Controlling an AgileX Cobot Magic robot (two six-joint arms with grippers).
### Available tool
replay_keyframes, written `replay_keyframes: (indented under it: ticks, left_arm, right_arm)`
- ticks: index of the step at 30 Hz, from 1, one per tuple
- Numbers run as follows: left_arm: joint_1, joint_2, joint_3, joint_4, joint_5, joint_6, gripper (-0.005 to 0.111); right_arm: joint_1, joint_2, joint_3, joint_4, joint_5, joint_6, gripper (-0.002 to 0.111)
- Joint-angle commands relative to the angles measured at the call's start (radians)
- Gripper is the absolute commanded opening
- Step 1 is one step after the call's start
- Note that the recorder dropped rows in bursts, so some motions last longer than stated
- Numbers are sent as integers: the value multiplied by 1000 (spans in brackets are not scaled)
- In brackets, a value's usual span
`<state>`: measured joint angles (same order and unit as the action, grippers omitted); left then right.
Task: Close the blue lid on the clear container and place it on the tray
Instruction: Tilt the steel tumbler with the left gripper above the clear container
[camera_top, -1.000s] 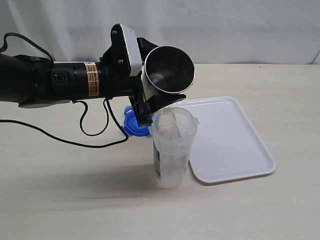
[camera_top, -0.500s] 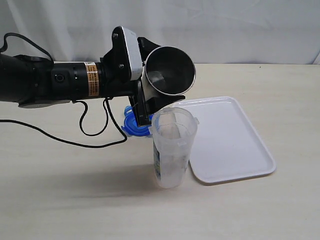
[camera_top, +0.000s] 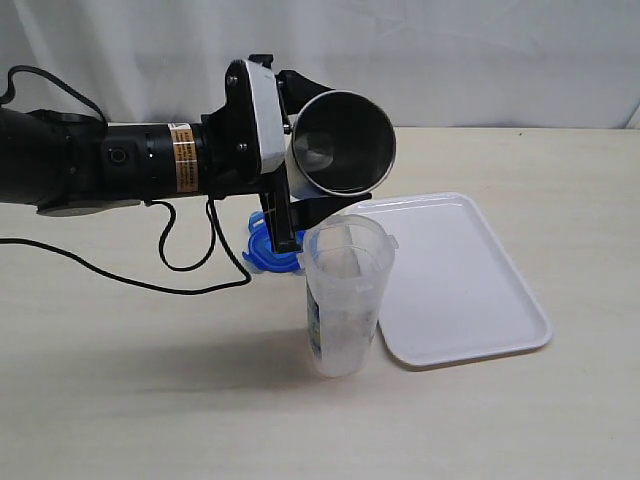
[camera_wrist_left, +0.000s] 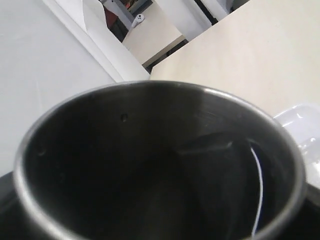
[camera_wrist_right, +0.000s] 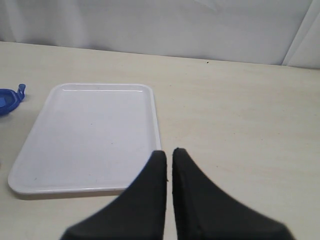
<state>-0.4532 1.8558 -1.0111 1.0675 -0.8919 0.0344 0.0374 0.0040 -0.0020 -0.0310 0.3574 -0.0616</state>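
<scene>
The clear container (camera_top: 345, 300) stands upright and open-topped on the table, just left of the white tray (camera_top: 455, 285). Behind it the blue lid (camera_top: 262, 252) lies flat on the table, partly hidden by my left arm. My left gripper (camera_top: 312, 160) is shut on a grey steel cup (camera_top: 343, 140), held on its side with its mouth just above the container's rim. In the left wrist view the cup's dark inside (camera_wrist_left: 150, 170) fills the picture. My right gripper (camera_wrist_right: 169, 155) is shut and empty above bare table beside the tray (camera_wrist_right: 90, 135); the lid (camera_wrist_right: 7, 100) shows at the edge.
A black cable (camera_top: 185, 265) trails from the left arm across the table left of the lid. A white curtain closes off the back.
The left wrist has rolled a little, so the steel cup's mouth has turned slightly and shifted a touch to the right. The container, lid and tray have not moved.
</scene>
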Motion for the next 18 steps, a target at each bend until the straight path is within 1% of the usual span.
replay_keyframes:
  ticks: [1, 18]
  left_arm:
    - [-2, -13, -14, -31, -63, 26, 0]
    - [-2, -13, -14, -33, -23, 156, 0]
  right_arm:
    - [-4, -4, 2, -3, -2, -4, 5]
    - [-4, -4, 2, -3, -2, -4, 5]
